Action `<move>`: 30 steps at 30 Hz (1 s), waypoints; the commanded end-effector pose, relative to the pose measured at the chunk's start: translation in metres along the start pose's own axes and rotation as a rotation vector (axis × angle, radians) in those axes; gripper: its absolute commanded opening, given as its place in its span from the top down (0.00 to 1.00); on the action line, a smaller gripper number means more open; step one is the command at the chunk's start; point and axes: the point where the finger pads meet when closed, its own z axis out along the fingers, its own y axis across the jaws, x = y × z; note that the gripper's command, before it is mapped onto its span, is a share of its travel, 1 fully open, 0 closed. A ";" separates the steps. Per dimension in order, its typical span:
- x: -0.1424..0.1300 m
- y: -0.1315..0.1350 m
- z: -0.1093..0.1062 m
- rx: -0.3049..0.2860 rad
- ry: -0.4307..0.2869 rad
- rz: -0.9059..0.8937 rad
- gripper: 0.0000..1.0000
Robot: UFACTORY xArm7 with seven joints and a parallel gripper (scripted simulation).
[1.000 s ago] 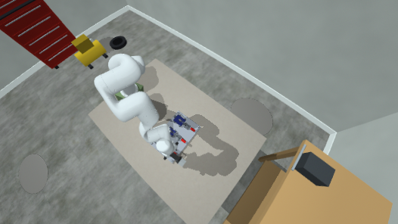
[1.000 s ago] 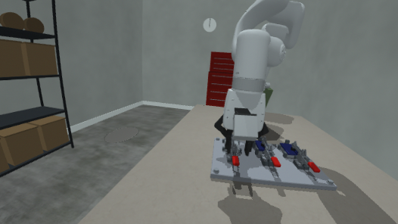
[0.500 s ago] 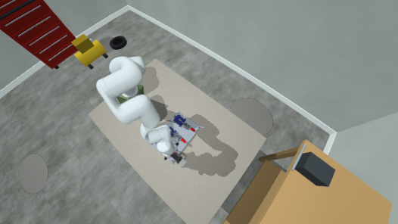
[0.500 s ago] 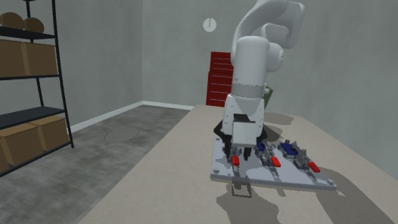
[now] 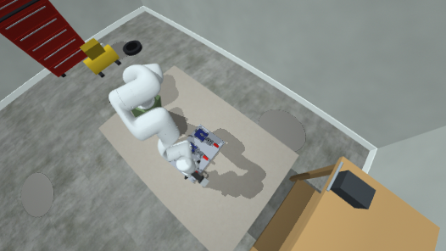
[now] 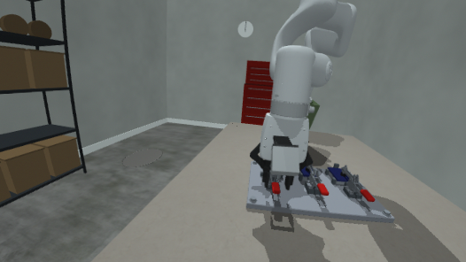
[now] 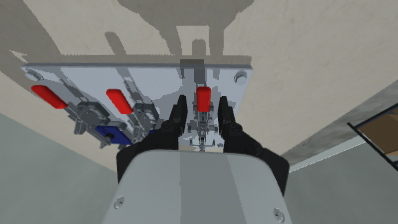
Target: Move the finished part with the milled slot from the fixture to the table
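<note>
We see the arm (image 5: 140, 89) (image 6: 294, 80) over the desk (image 5: 237, 212) (image 6: 186, 190) (image 7: 310, 30). On it lies the plate (image 5: 214, 153) (image 6: 261, 201) (image 7: 160, 80), with two blue blanks. Our pincer (image 6: 277, 183) (image 7: 202, 103) stands half open around a red handle (image 6: 275, 188) (image 7: 203, 99), apparently gripping nothing; we cannot make out the slotted part.

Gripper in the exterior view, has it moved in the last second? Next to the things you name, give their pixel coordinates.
Yes. The gripper (image 5: 197, 175) (image 6: 277, 187) (image 7: 202, 103) now appears lower in that view, nearer the front edge of the fixture plate (image 5: 209, 153) (image 6: 299, 207) (image 7: 160, 80).
</note>
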 end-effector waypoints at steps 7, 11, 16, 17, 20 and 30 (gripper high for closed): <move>0.003 0.002 0.018 -0.002 0.004 0.000 0.53; 0.003 0.002 0.020 -0.002 0.004 0.000 0.53; 0.003 0.002 0.021 -0.002 0.004 0.000 0.53; 0.003 0.002 0.021 -0.002 0.004 0.000 0.53; 0.003 0.002 0.021 -0.002 0.004 0.000 0.53; 0.003 0.002 0.021 -0.002 0.004 0.000 1.00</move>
